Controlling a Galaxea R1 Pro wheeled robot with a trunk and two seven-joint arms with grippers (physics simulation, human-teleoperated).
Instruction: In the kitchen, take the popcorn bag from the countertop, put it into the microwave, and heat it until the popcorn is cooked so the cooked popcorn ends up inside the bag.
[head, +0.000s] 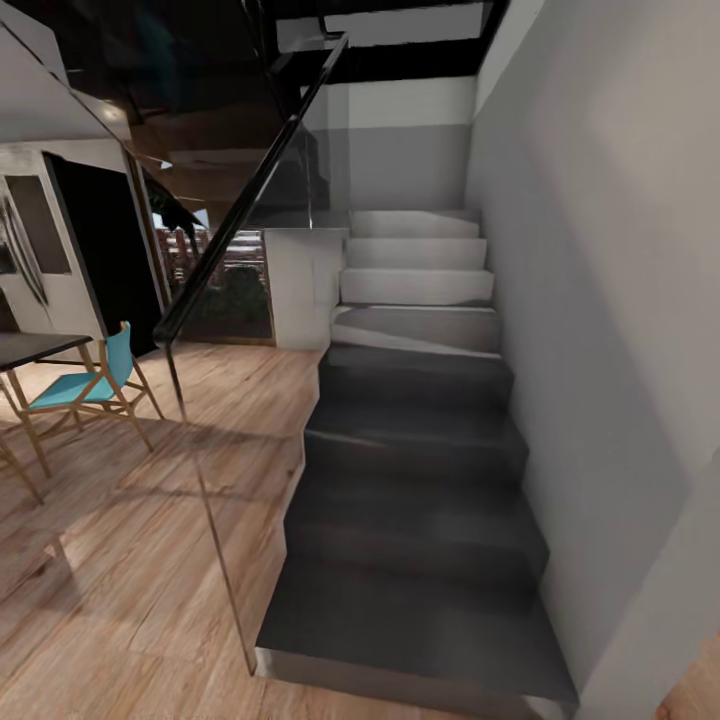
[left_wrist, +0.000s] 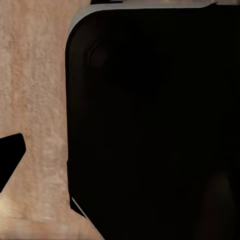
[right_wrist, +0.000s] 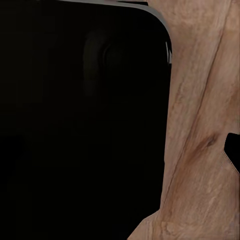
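Two wrist views are showing wooden floor (left_wrist: 35, 100) beside black robot body (left_wrist: 150, 125); either hand's state I cannot tell.

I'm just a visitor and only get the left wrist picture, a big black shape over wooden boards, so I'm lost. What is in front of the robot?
Observer: In the head view, a staircase rises straight ahead, with dark lower steps and pale upper ones.
Operator: Any furniture nearby?
Observer: A turquoise chair stands on the wooden floor to the robot's left, beside a dark table.
Operator: Is anything guarding the stairs?
Observer: A glass panel topped by a dark handrail runs along their left side.
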